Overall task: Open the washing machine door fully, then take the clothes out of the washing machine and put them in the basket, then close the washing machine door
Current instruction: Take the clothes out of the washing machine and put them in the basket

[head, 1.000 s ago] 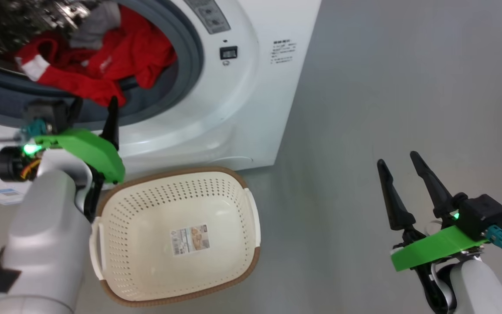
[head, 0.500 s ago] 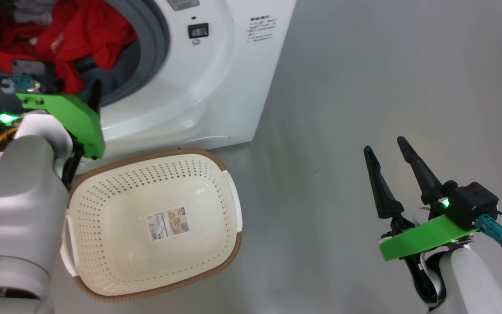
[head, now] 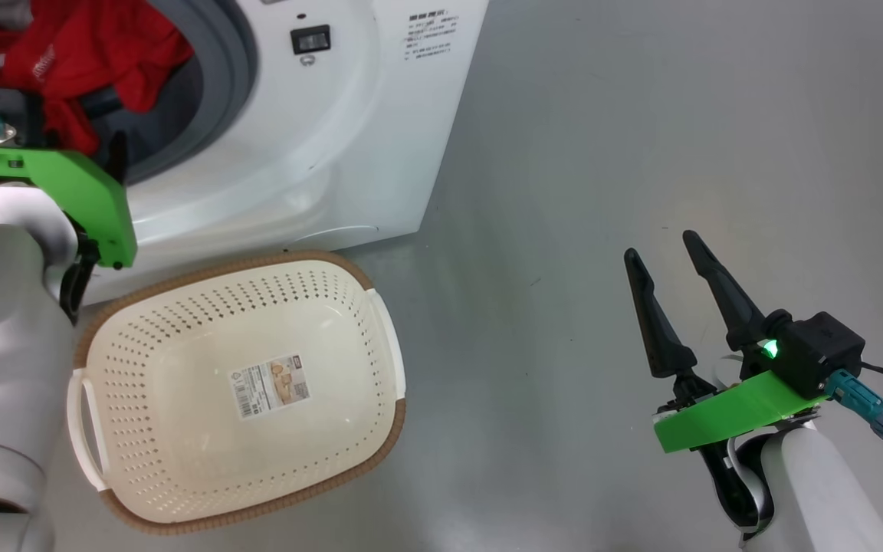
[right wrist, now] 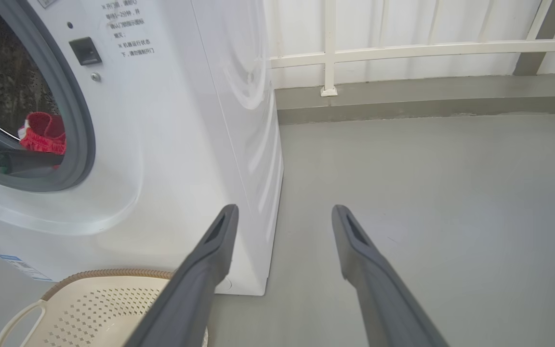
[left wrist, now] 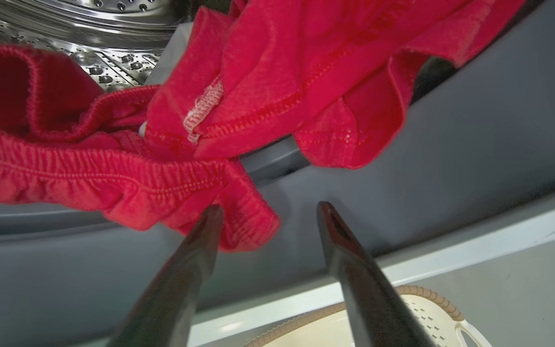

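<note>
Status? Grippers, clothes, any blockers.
Left gripper jaws open at hanging hem of clothes, nothing gripped. Right gripper open, above floor. Basket empty by washing machine. No blockers seen.

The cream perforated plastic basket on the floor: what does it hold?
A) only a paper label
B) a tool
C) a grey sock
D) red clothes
A: the cream perforated plastic basket has just its paper label on its floor; the bright red fabric clothes drape from the white washing machine drum.
</note>
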`<state>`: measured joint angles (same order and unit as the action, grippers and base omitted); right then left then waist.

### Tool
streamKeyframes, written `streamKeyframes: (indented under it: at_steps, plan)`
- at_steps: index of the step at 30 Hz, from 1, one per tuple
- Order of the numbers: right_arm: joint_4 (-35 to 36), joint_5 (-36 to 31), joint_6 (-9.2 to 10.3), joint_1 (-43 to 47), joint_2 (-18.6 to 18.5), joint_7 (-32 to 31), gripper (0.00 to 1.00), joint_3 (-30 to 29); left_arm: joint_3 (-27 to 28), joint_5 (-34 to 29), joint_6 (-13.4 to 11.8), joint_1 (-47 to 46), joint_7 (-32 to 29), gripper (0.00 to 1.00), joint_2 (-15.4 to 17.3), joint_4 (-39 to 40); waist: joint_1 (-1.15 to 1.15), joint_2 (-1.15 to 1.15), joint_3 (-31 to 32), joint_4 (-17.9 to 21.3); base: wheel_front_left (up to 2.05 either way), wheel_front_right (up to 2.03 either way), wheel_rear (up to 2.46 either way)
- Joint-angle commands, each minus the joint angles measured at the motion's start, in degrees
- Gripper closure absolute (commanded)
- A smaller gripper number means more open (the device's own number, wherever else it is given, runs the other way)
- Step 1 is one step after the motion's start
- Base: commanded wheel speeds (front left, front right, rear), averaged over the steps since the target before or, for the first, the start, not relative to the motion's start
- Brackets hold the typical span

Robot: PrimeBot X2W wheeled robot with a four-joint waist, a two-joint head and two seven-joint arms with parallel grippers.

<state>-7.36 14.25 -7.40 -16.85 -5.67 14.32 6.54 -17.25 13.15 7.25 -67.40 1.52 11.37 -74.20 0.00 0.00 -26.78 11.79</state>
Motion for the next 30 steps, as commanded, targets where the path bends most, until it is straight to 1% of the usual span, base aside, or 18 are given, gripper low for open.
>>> streamKeyframes:
  at_steps: [1, 9, 12, 13, 16, 17, 18, 21, 22, 23, 24, 30]
  plan:
    - [1.6, 0.3, -0.09, -0.6, 0.2, 0.7, 0.0, 1.2, 0.5, 0.1, -0.5, -1.4, 0.0, 0.0, 3.2, 0.8, 0.0, 0.0, -0.2, 0.1, 0.0, 0.0, 0.0]
    - [1.6, 0.2, -0.09, -1.1, 0.3, 0.7, 0.0, 1.6, 0.1, 0.6, -1.3, -1.6, -0.7, 0.0, 4.2, 0.5, 0.0, 0.0, -0.8, 0.5, 0.0, 0.0, 0.0]
    - [1.6, 0.2, -0.09, -1.2, 0.3, 0.7, 0.0, 1.7, -0.1, 0.8, -1.3, -1.6, -1.0, 0.33, 4.4, 0.4, 0.0, 0.0, -0.9, 0.6, 0.0, 0.0, 0.0]
    - [1.6, 0.2, -0.09, -1.3, 0.3, 0.7, 0.0, 1.8, -0.1, 0.8, -1.3, -1.6, -1.1, 0.5, 4.4, 0.4, 0.0, 0.0, -0.9, 0.6, 0.0, 0.0, 0.0]
    - [1.7, 0.2, -0.09, -1.4, 0.2, 0.7, 0.0, 1.9, -0.3, 1.0, -1.4, -1.5, -1.3, 0.71, 4.7, 0.4, 0.0, 0.0, -0.9, 0.8, 0.0, 0.0, 0.0]
    - [1.7, 0.2, -0.09, -1.4, 0.2, 0.7, 0.0, 2.0, -0.4, 1.1, -1.4, -1.5, -1.3, 0.79, 4.7, 0.3, 0.0, 0.0, -0.9, 0.8, 0.0, 0.0, 0.0]
    - [1.7, 0.2, -0.09, -1.5, 0.2, 0.7, 0.0, 1.9, -0.4, 1.2, -1.4, -1.5, -1.3, 0.83, 4.8, 0.3, 0.0, 0.0, -0.9, 0.9, 0.0, 0.0, 0.0]
    - [1.7, 0.2, -0.09, -1.5, 0.2, 0.7, 0.0, 1.6, -0.6, 1.4, -1.4, -1.5, -0.7, 0.88, 4.6, 0.3, 0.0, 0.0, -0.8, 0.7, 0.0, 0.0, 0.0]
    - [1.7, 0.2, -0.09, -1.5, 0.2, 0.7, 0.0, 1.5, -0.7, 1.5, -1.4, -1.6, -0.3, 0.91, 4.5, 0.3, 0.0, 0.0, -0.8, 0.6, 0.0, 0.0, 0.0]
    - [1.7, 0.2, -0.09, -1.4, 0.1, 0.7, 0.0, 1.4, -0.7, 1.6, -1.3, -1.5, 0.3, 0.97, 4.3, 0.3, 0.0, 0.0, -0.6, 0.4, 0.0, 0.0, 0.0]
    - [1.6, 0.2, -0.09, -1.3, 0.1, 0.7, 0.0, 1.3, -0.6, 1.9, -1.3, -1.5, 1.1, 1.0, 4.1, 0.3, 0.0, 0.0, -0.4, 0.2, 0.0, 0.0, 0.0]
    - [1.0, 0.2, -0.09, -0.3, -0.1, 0.7, 0.0, 0.8, 0.7, 3.9, -1.1, 1.1, 9.1, 1.0, 3.1, 0.4, 0.0, 0.0, 2.5, -1.1, 0.0, 0.0, 0.0]
